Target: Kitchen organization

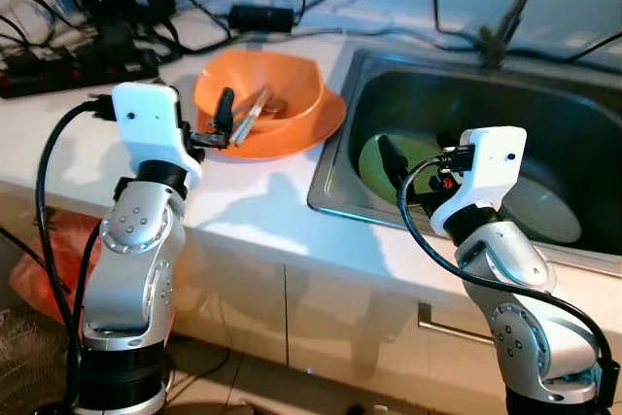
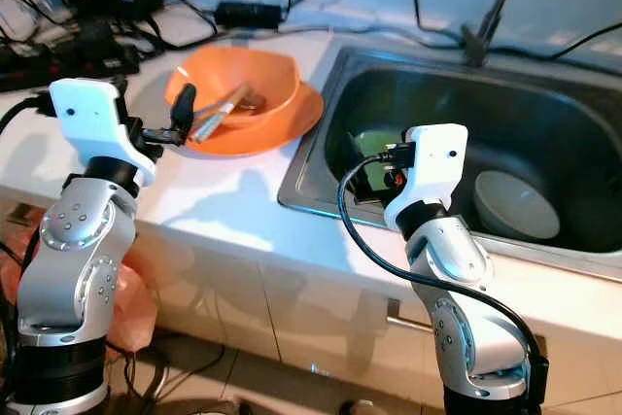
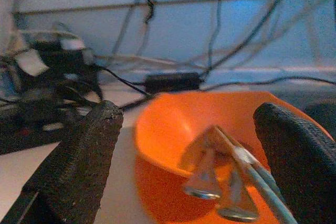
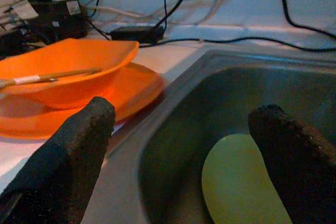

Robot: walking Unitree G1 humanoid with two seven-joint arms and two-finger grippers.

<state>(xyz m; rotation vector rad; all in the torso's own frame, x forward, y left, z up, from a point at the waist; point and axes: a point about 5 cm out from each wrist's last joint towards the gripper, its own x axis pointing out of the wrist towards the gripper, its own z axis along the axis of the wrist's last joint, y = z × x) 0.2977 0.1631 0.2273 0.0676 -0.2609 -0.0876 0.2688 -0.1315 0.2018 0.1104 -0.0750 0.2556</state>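
The left claw hangs low over the pale worktop with its two black fingers spread wide, framing the orange bowl between them. Utensil ends poke out of that bowl toward the camera, blurred and metallic, resting on its near rim. Behind, a black adapter box and a tangle of cables lie along the pale wall.

From the head we look forward and down at the counter and sink, both arms in the lower frame. Both eye views share this scene, slightly offset. Our left wrist camera faces the orange bowl closely, between its fingers. Our right wrist camera faces the sink rim, sharing that bowl at upper left.
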